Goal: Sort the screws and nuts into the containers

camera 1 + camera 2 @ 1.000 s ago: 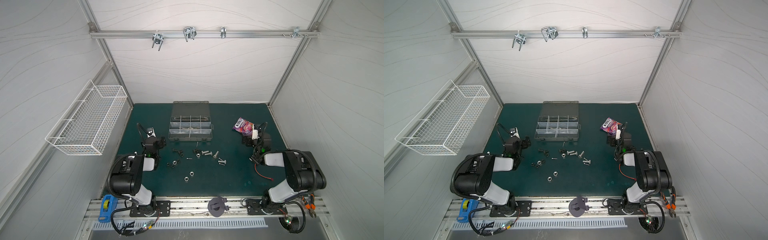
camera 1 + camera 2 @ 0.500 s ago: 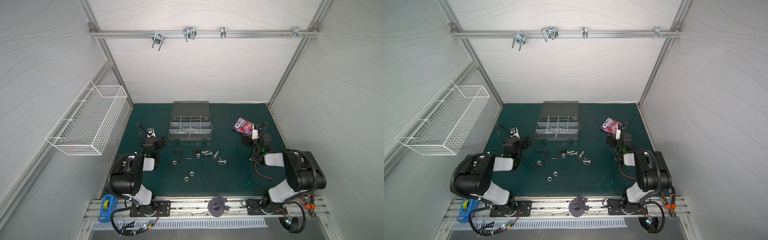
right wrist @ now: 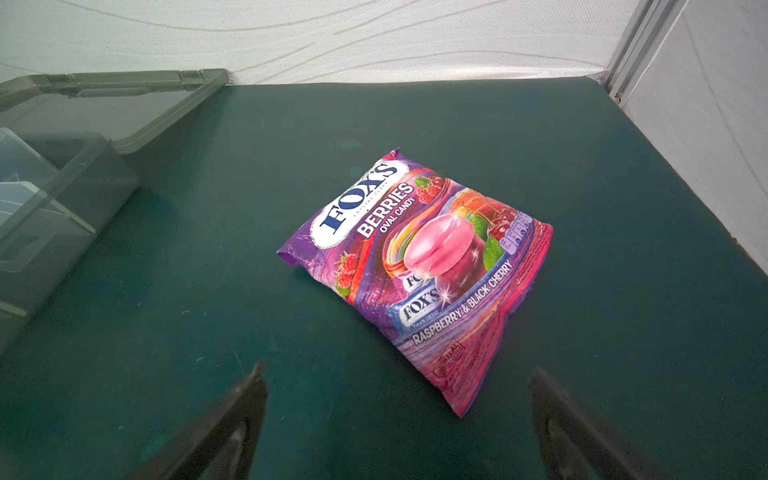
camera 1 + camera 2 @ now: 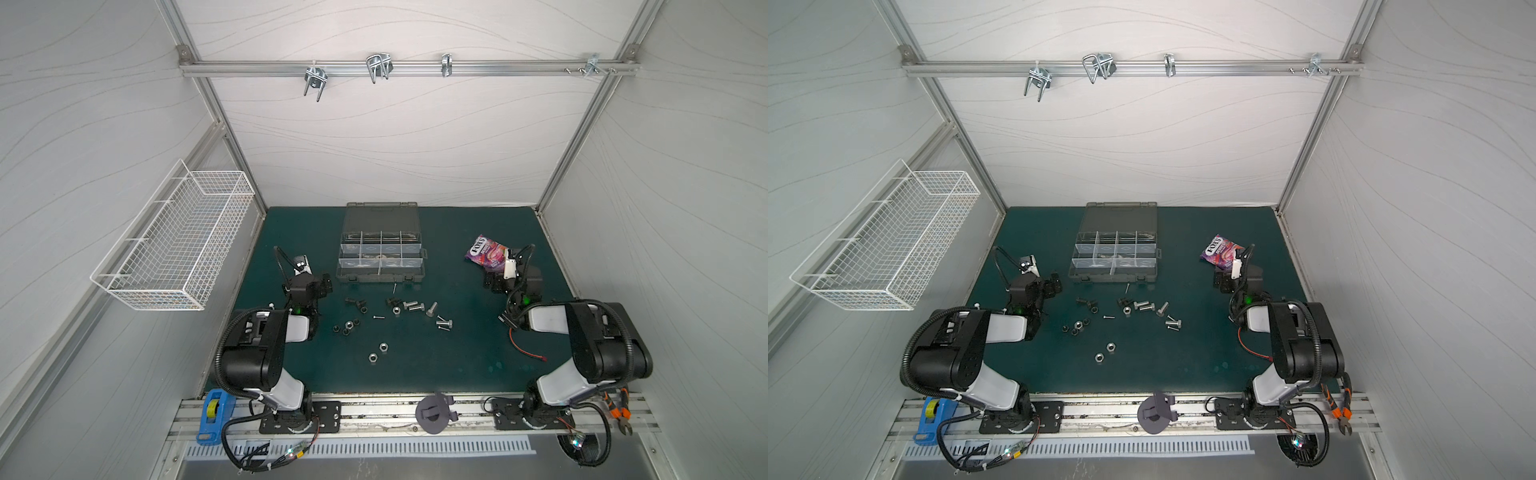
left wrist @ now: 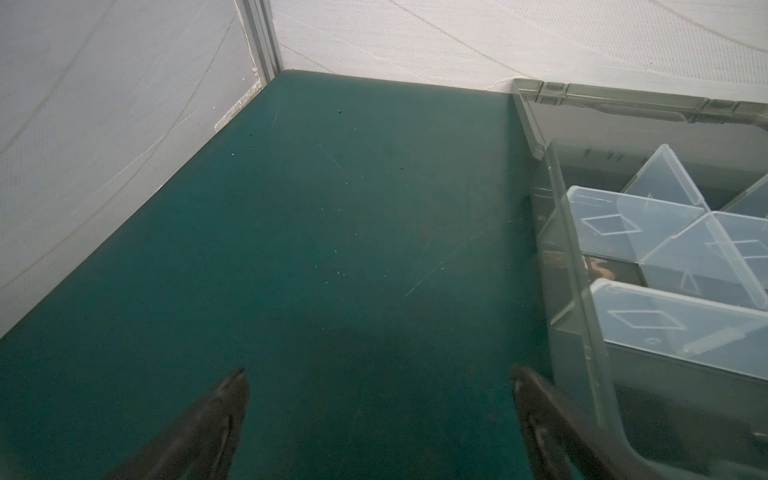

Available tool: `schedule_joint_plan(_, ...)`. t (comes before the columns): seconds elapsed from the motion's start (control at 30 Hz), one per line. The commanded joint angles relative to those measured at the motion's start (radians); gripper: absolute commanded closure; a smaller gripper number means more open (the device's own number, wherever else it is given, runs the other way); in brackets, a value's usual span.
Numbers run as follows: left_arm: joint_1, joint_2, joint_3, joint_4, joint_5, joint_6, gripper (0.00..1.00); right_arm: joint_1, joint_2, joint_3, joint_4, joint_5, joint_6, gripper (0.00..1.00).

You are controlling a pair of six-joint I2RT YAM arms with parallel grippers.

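In both top views the screws and nuts lie scattered mid-mat: silver hex bolts, a thin pin screw, black bolts, silver nuts and black nuts. Behind them stands the grey organizer case, lid open, its containers split by clear dividers. My left gripper hovers open over bare mat beside the case's left wall. My right gripper is open and empty, just short of a candy bag.
A purple candy bag lies at the back right. A red-wired connector lies by the right arm. A white wire basket hangs on the left wall. Pliers and a blue tape dispenser sit on the front rail.
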State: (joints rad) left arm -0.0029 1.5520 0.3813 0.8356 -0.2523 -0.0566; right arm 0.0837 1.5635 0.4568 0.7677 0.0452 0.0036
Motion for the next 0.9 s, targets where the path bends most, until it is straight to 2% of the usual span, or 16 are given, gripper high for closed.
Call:
schedule_joint_plan(0.0, 0.001, 0.003, 0.034, 0.031, -0.012, 0.0, 0.01, 0.007, 0.004, -0.007, 0.01, 0.006, 0.0, 0.01)
schedule_joint_plan(0.1, 0.003, 0.003, 0.032, 0.031, -0.01, -0.002, 0.01, 0.007, 0.006, -0.01, 0.012, 0.004, 0.0, 0.01)
schedule_joint_plan(0.23, 0.025, -0.004, 0.024, 0.035, 0.047, -0.014, 0.01, 0.007, -0.009, 0.006, -0.022, 0.014, 0.003, 0.01)
schedule_joint_plan(0.4, 0.037, -0.056, 0.016, 0.008, 0.027, -0.035, 0.01, 0.015, -0.067, 0.063, -0.175, 0.077, 0.018, 0.01)
schedule_joint_plan(0.67, 0.028, -0.243, 0.042, -0.193, -0.102, -0.079, 0.01, 0.077, -0.227, 0.094, -0.36, 0.248, 0.048, 0.01)
schedule_joint_plan(0.8, 0.007, -0.334, 0.1, -0.389, -0.164, -0.201, 0.01, 0.102, -0.3, 0.13, -0.482, 0.322, 0.092, 0.01)
schedule_joint_plan(0.87, -0.021, -0.37, 0.145, -0.542, -0.197, -0.286, 0.01, 0.105, -0.331, 0.158, -0.552, 0.339, 0.138, 0.01)
